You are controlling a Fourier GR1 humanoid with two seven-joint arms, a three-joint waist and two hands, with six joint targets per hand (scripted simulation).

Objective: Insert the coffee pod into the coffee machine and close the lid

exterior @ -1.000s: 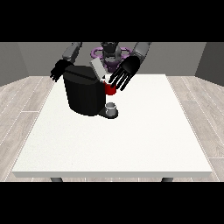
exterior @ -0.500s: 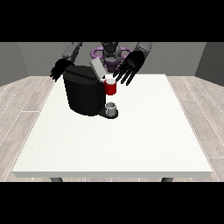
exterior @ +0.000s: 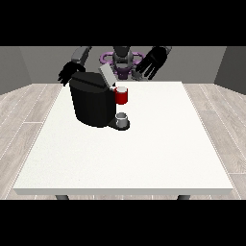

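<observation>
The black coffee machine (exterior: 92,103) stands on the white table (exterior: 144,153), left of the middle. Its grey lid (exterior: 106,75) is tilted up at the top. A red thing at the machine (exterior: 122,95) sits at its front right side. Below that, a small grey thing (exterior: 123,118) rests on the machine's base. The hand at the view's right (exterior: 152,61) is raised over the table's far edge with its fingers spread, holding nothing, up and to the right of the lid. The hand at the view's left (exterior: 67,74) hangs just behind the machine's upper left corner, with relaxed fingers.
The robot's torso (exterior: 122,60) is behind the table's far edge, between the two arms. Wooden floor (exterior: 24,110) surrounds the table. Bare tabletop stretches in front of the machine and to its right.
The hand at the view's right has risen and drawn back to the right, away from the red thing at the machine. The other hand has barely shifted.
</observation>
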